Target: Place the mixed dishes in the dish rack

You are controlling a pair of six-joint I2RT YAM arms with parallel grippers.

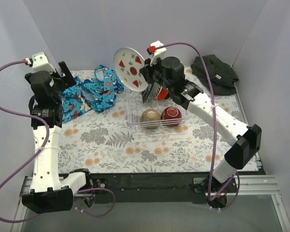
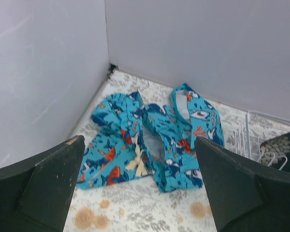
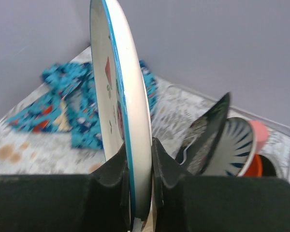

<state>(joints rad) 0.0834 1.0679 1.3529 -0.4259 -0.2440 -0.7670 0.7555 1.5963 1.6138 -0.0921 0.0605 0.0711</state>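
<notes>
My right gripper [image 1: 146, 78] is shut on the rim of the watermelon-print white plate [image 1: 129, 68], holding it upright above the far left end of the white wire dish rack [image 1: 133, 126]. In the right wrist view the plate [image 3: 123, 104] stands edge-on between my fingers [image 3: 117, 166]. The rack holds the cream bowl [image 1: 151, 115], the dark red bowl [image 1: 172, 113] and, standing behind, a dark plate [image 3: 207, 133], the black-striped white plate [image 3: 232, 147], the orange plate [image 3: 253, 166] and the pink cup [image 3: 258, 129]. My left gripper [image 1: 67, 75] is open and empty above the blue cloth.
The blue patterned cloth [image 1: 94, 93] lies at the back left, also in the left wrist view [image 2: 154, 137]. The dark green-black cloth [image 1: 215, 72] lies at the back right corner. Grey walls close in the back and sides. A floral cloth [image 1: 135, 150] covers the table.
</notes>
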